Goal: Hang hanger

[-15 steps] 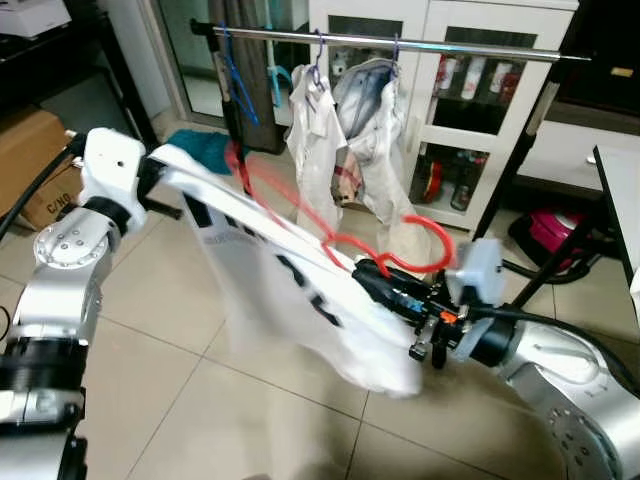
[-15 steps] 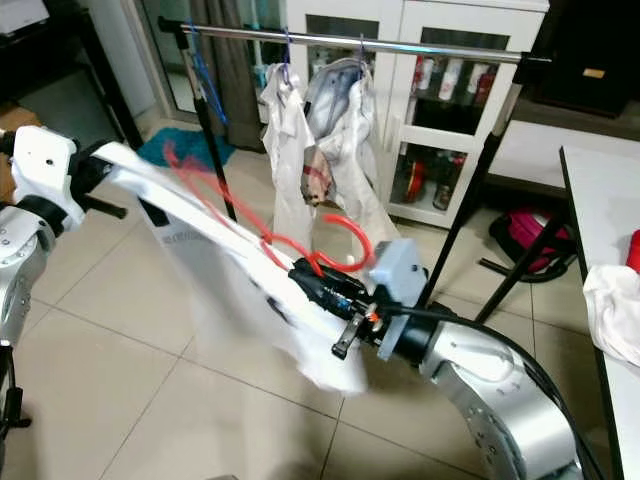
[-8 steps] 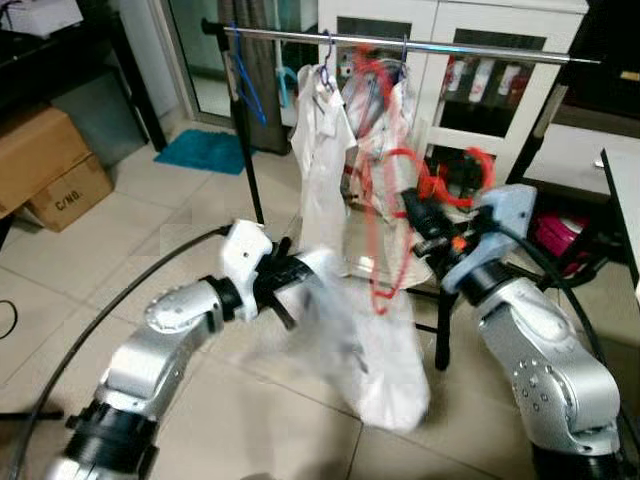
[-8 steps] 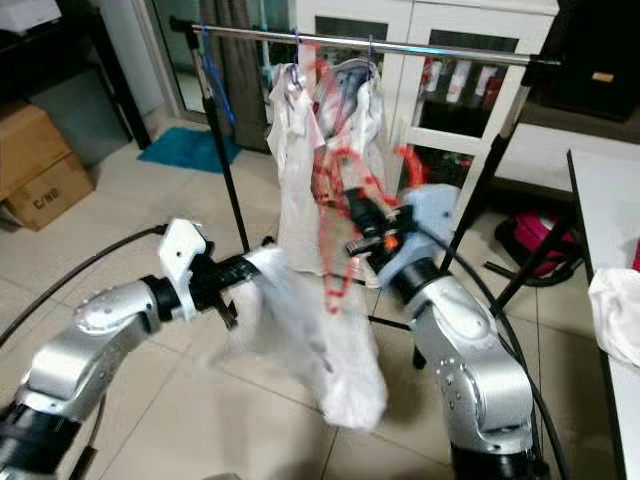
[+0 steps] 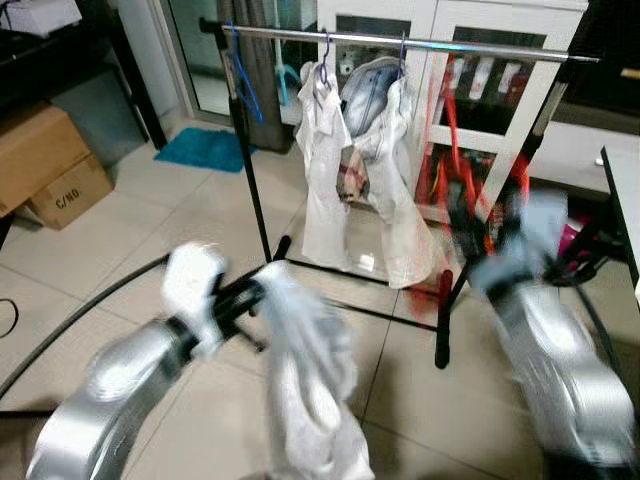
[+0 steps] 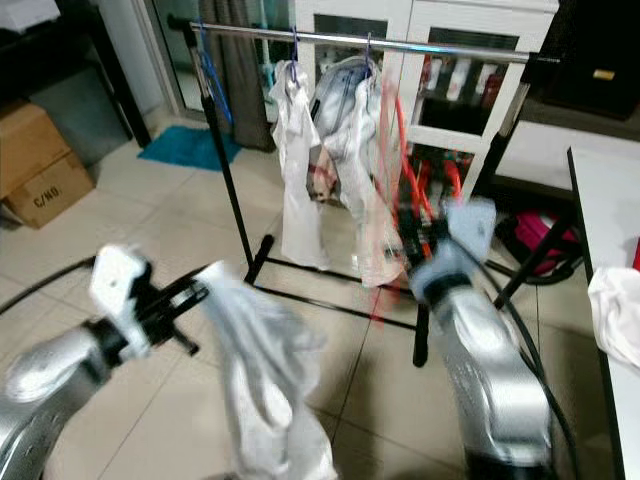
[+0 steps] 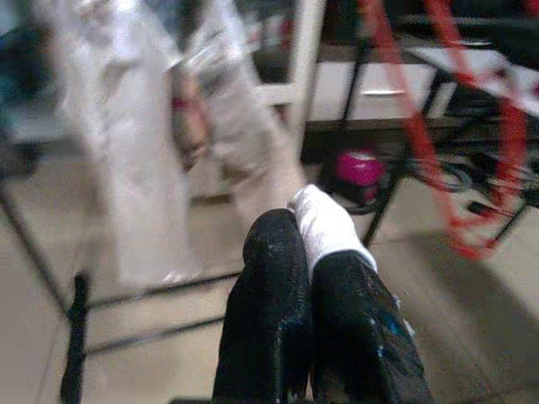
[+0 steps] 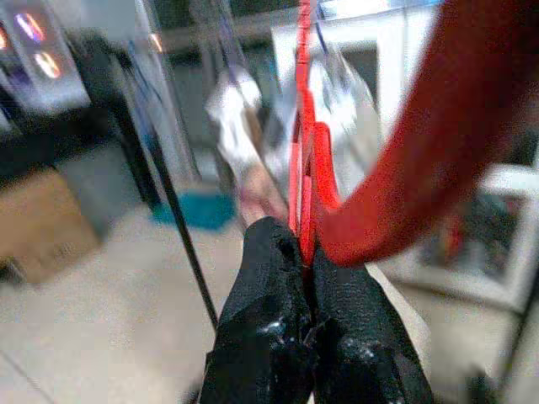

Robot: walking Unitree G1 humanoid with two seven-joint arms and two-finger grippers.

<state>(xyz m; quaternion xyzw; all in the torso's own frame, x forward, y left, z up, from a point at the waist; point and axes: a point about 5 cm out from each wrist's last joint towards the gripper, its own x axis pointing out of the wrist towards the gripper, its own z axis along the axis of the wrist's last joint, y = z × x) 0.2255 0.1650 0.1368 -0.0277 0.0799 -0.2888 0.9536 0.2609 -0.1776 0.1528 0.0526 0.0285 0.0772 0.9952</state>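
**Red hanger raised toward the rail**

Right claw (image 8: pixel 307 278) is pinched tight on the red hanger (image 5: pixel 450 150), held up near the clothes rail (image 5: pixel 400 42) beside the hung white garments (image 5: pixel 365 170). Left claw (image 7: pixel 310 278) is clamped on a white shirt (image 5: pixel 300 390), which droops toward the tiled floor (image 5: pixel 120 230). Both arms are motion-blurred.
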